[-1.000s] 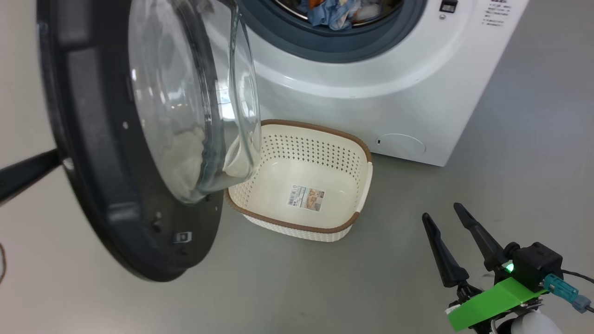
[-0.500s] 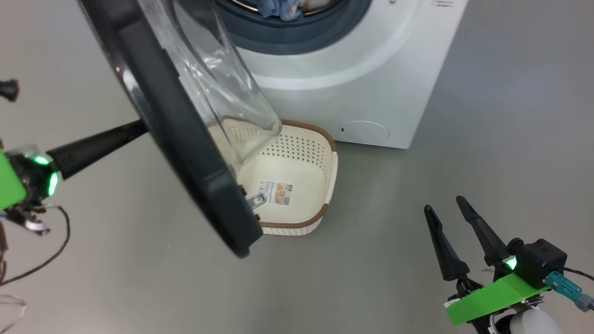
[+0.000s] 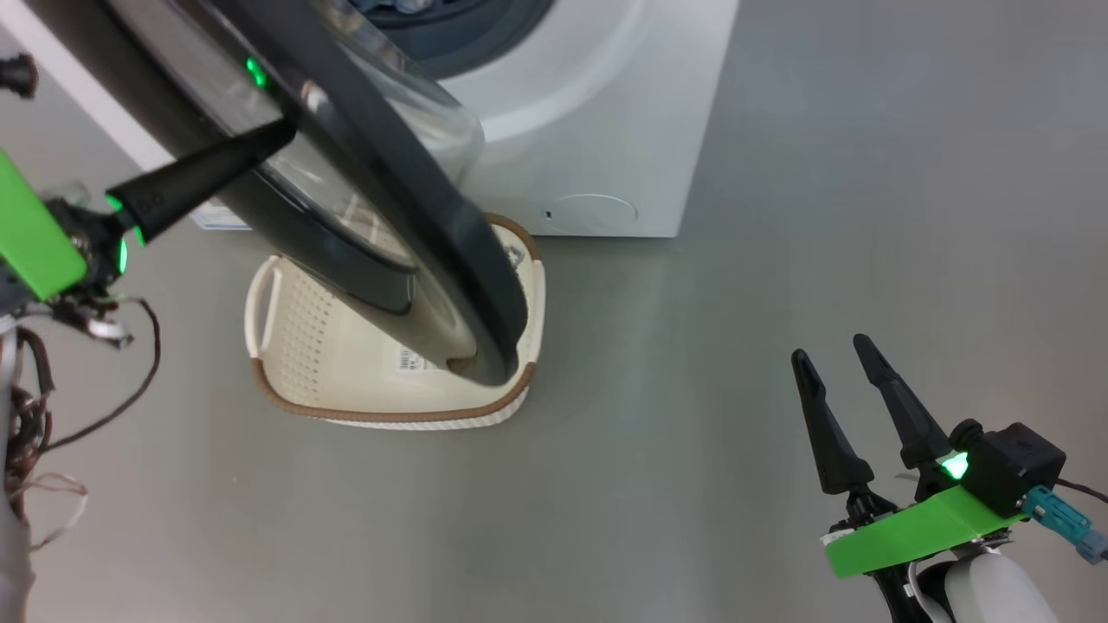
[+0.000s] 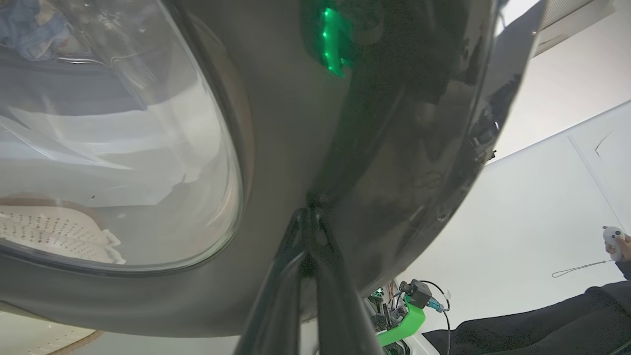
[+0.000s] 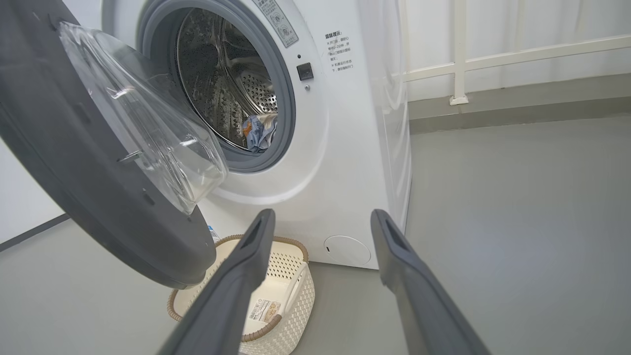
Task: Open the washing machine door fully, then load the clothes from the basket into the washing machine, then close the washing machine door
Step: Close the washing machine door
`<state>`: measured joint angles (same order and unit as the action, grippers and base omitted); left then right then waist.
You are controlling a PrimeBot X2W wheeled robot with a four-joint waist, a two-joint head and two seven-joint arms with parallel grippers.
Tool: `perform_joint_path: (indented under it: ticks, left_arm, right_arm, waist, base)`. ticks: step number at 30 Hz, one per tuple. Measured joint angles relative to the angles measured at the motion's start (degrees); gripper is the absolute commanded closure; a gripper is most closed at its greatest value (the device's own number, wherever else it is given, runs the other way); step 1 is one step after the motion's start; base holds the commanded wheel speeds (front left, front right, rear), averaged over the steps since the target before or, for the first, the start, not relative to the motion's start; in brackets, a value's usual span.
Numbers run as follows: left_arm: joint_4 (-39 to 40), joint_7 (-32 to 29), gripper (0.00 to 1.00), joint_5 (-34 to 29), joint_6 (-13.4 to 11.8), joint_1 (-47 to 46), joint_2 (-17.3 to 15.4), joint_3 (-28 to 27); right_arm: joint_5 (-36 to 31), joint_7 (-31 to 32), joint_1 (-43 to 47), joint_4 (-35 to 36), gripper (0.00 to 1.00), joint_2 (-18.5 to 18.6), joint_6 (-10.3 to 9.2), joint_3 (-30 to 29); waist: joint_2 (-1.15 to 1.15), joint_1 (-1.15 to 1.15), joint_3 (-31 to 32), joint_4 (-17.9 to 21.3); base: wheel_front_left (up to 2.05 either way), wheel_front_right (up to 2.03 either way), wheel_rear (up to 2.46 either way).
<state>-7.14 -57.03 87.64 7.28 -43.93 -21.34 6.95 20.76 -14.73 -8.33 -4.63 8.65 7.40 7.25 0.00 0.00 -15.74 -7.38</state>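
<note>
Left claw [image 3: 281,137]: clenched, holding nothing, tips set on the glossy outer face of the washing machine door [image 3: 415,216]; firm contact is likely but hard to confirm. The door stands partly open, over the basket [image 3: 381,420]. Right claw [image 3: 827,348]: released, well apart from the door. Ahead of it is the washing machine [image 5: 345,172], with the clothes [image 5: 256,133] lying in its drum.

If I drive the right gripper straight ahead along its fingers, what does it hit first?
Probably the washing machine, low on its white front by the round cap. The basket lies below and left of that line. Depth is uncertain.
</note>
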Motion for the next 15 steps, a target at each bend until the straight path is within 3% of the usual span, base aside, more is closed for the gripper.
perform_joint_path:
  ticks: [15]
  left_arm:
    - [-8.00, 8.56, 1.00, -4.01, 0.00, -8.61, 1.76, 0.30]
  right_arm:
    - [-0.02, 0.00, -2.56, 0.63, 0.00, -2.45, 0.00, -0.56]
  waist:
    - [0.00, 0.00, -3.97, 6.90]
  base:
    - [0.00, 0.00, 0.00]
